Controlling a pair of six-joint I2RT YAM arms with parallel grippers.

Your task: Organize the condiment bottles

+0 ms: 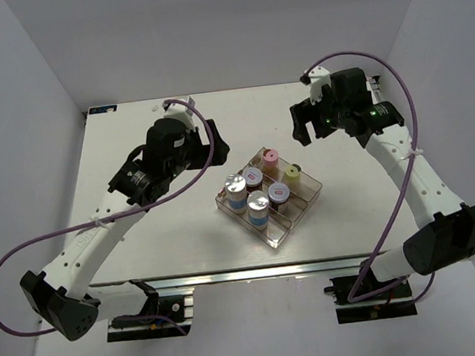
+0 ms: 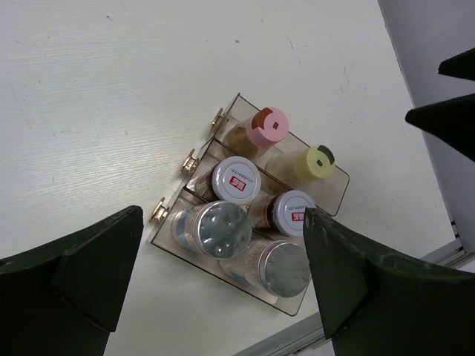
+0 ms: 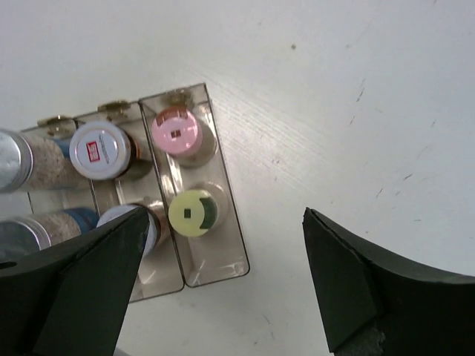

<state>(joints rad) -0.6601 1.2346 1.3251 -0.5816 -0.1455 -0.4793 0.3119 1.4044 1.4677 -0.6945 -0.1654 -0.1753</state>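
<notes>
Black and spread wide, the left tool [image 1: 213,143] is being held above the white tabletop [image 1: 185,243], to the left of the tray, with nothing being gripped. In its wrist view the whole tray is being framed between its two dark fingers [image 2: 82,274].

Near the middle of the tabletop, six small cylindrical condiment bottles are being carried upright in a clear rectangular plastic tray with three lanes [image 1: 292,216], two to a lane. All six are grouped toward the end fitted with small gold-coloured knobs [image 2: 189,161]. In the overhead view the leftmost lane is being occupied by a silver-capped, blue-labelled jar [image 1: 236,184], with a second silver-capped jar [image 1: 258,201] just beside it. The middle lane is being shared by a brown-filled jar with a white, red-marked lid [image 1: 253,175] and a second red-marked jar [image 1: 279,191]. In the rightmost lane a pink-capped jar [image 1: 270,154] is being flanked by a yellow-capped cream jar [image 1: 289,172].

Further right, the right tool [image 1: 300,126] is being held over bare tabletop beyond the tray's far right side. It is well clear of the bottles, its jaws are spread wide, and nothing is being gripped. In its wrist view the pink and yellow caps are being shown beside its left finger [image 3: 82,282].
</notes>
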